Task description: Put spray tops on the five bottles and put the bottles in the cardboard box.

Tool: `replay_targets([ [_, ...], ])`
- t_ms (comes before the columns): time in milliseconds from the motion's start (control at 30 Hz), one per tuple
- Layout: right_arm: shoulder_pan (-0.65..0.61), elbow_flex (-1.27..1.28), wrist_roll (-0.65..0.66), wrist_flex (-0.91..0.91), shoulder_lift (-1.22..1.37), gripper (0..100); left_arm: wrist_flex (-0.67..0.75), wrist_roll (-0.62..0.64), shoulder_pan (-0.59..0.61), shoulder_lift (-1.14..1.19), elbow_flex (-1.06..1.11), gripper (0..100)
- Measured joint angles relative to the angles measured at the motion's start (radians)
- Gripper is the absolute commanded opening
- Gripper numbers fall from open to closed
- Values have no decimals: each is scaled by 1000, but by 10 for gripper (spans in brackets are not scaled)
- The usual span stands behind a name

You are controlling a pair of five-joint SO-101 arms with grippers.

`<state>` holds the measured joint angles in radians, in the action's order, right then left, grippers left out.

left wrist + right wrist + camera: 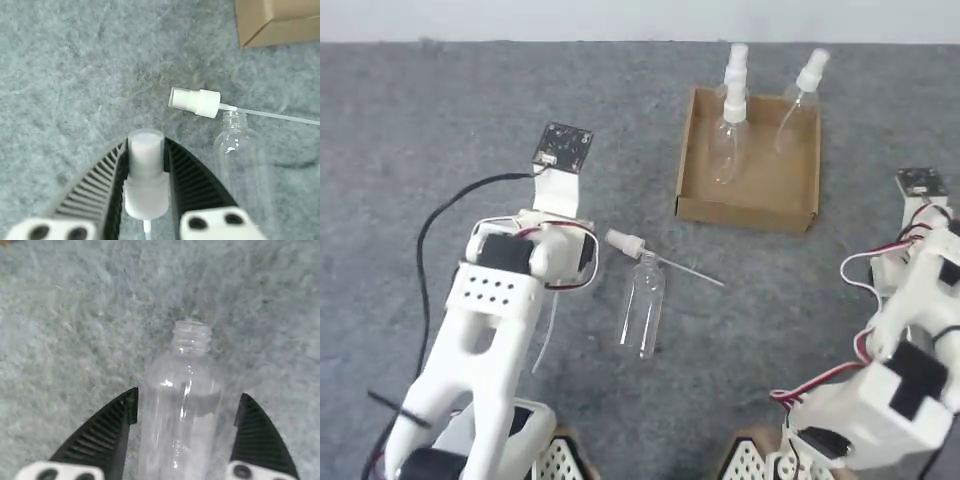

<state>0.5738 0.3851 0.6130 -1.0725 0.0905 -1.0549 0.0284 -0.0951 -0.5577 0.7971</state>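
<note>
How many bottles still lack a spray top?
2. One bottle lies on the table near the cardboard box, a loose spray top beside its neck. The other bottle is between the right end effector's open jaws.

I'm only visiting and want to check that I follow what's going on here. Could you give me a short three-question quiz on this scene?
1. True or false: the left gripper is shut on a spray top.
2. How many bottles are in the box? A) two B) three C) five
3. Fill in: the bottle between the open jaws of the right gripper has ___ top on its neck.
Key: 1 true; 2 B; 3 no.
</note>
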Motion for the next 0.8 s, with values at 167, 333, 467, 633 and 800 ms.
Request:
replay_targets([
  [167, -5, -32, -6, 49, 89, 221, 0, 0, 0, -17, 0, 11],
  [333, -3, -35, -9, 120, 160, 136, 0, 0, 0, -17, 0, 11],
  [467, -2, -57, -9, 129, 164, 23, 0, 0, 0, -17, 0, 11],
  [633, -12, -72, -9, 117, 137, 4, 0, 0, 0, -17, 0, 11],
  [800, -112, -72, -28, -32, -54, 6, 0, 0, 0, -35, 0, 11],
])
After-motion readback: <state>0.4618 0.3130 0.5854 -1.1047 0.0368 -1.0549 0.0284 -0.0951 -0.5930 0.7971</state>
